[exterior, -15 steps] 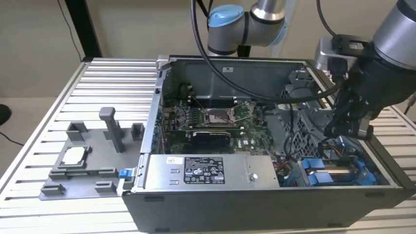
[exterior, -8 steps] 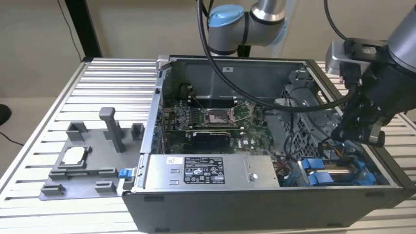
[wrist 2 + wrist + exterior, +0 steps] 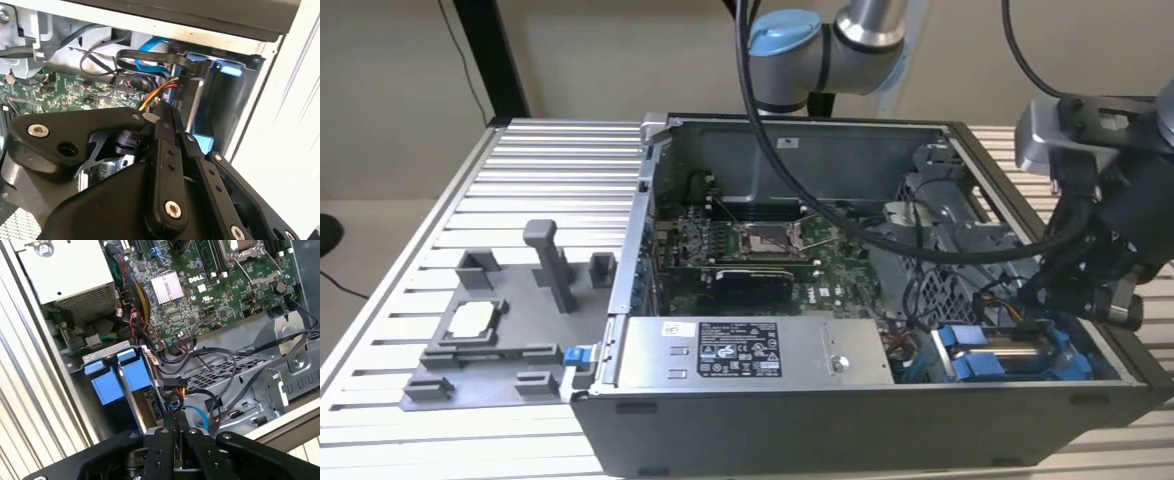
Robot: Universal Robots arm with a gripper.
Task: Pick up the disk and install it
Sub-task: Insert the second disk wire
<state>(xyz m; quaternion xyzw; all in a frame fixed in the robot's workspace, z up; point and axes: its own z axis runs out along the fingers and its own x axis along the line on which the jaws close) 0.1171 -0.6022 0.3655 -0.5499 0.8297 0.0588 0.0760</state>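
Observation:
The disk (image 3: 1014,352) lies in the drive bay at the front corner of the open computer case (image 3: 854,420), on the exterior view's right. Its silver face shows between the blue carrier parts. In the first wrist view the blue carrier tabs (image 3: 131,374) stand beside the bay's metal wall, and a blue edge (image 3: 202,141) shows in the second wrist view. My gripper (image 3: 1107,300) hangs just above and to the right of the disk. Its black fingers are shut together in both wrist views (image 3: 177,422) (image 3: 167,112), with nothing seen between them, close to the carrier's end.
A grey labelled power-supply box (image 3: 734,350) sits along the case front beside the bay. The green motherboard (image 3: 761,245) fills the case floor. Loose cables (image 3: 200,390) run by the bay. A grey fixture (image 3: 494,330) holding a small square chip (image 3: 471,318) lies on the slatted table.

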